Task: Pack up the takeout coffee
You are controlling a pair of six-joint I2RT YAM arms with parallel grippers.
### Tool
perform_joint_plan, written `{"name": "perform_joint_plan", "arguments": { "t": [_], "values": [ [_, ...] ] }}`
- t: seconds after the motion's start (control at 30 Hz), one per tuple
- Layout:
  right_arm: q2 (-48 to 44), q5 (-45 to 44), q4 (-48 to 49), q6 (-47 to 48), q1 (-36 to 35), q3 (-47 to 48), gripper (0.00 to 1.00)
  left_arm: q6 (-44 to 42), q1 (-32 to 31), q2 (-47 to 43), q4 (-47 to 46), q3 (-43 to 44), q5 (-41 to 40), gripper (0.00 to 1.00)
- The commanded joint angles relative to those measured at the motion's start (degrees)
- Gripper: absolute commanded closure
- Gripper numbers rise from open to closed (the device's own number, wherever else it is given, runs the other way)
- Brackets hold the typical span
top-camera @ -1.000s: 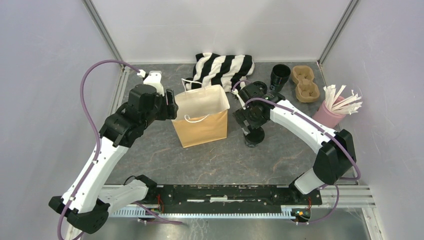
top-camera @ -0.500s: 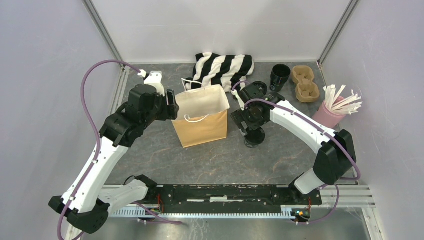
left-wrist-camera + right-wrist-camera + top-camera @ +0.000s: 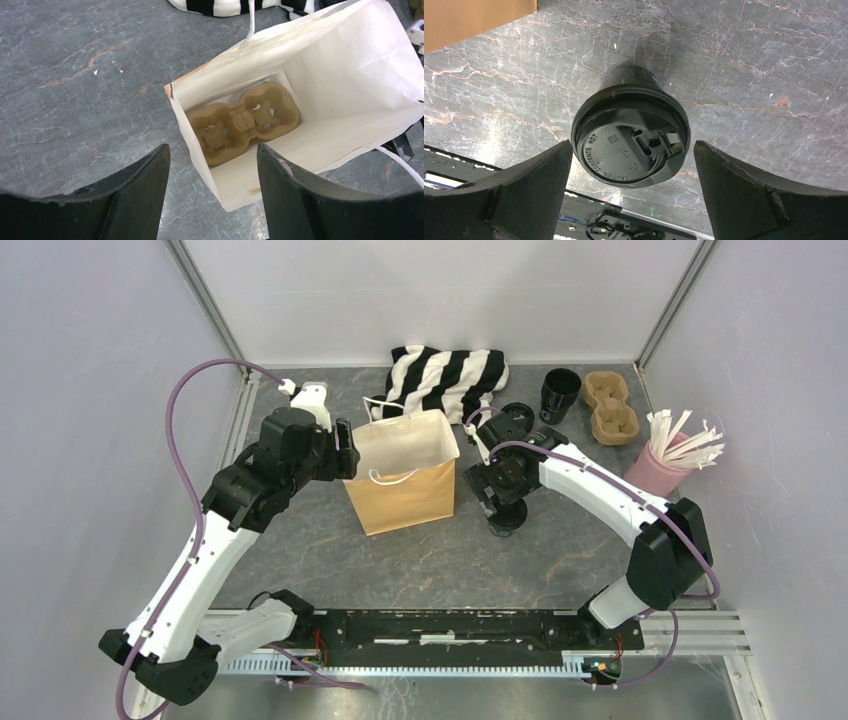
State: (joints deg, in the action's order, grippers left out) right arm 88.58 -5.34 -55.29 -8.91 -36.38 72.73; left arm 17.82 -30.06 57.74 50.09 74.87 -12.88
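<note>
The takeout coffee [image 3: 630,145], a small black cup with a round black lid, stands upright on the grey table right of the brown paper bag [image 3: 405,485]. My right gripper [image 3: 633,146] hangs open above it, a finger on either side of the lid, touching nothing. From above, the cup [image 3: 508,517] is mostly hidden under that gripper [image 3: 503,492]. My left gripper [image 3: 212,147] is open at the bag's left rim, and the bag's near corner shows between its fingers. The bag [image 3: 350,65] stands open with a cardboard cup carrier [image 3: 242,122] on its bottom.
A black-and-white striped cloth [image 3: 450,375] lies behind the bag. At the back right are a lidless black cup [image 3: 560,390], a second cardboard carrier [image 3: 611,406] and a pink cup of white sticks [image 3: 665,462]. Metal frame posts and walls enclose the table.
My right gripper has stayed over the cup. The left arm and the bag have barely moved.
</note>
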Motion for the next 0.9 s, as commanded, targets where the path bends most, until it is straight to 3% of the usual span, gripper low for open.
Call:
{"name": "perform_joint_plan", "arguments": {
  "t": [0.0,0.87],
  "values": [
    [0.19,-1.41,1.07,0.2,-0.2,0.06,0.02,0.54,0.18,0.25,-1.04,1.51,0.94,0.29],
    [0.94,-0.5,1.49,0.0,-0.07,-1.27,0.03,-1.02,0.18,1.71,-1.11,2.21,1.0,0.29]
  ]
}}
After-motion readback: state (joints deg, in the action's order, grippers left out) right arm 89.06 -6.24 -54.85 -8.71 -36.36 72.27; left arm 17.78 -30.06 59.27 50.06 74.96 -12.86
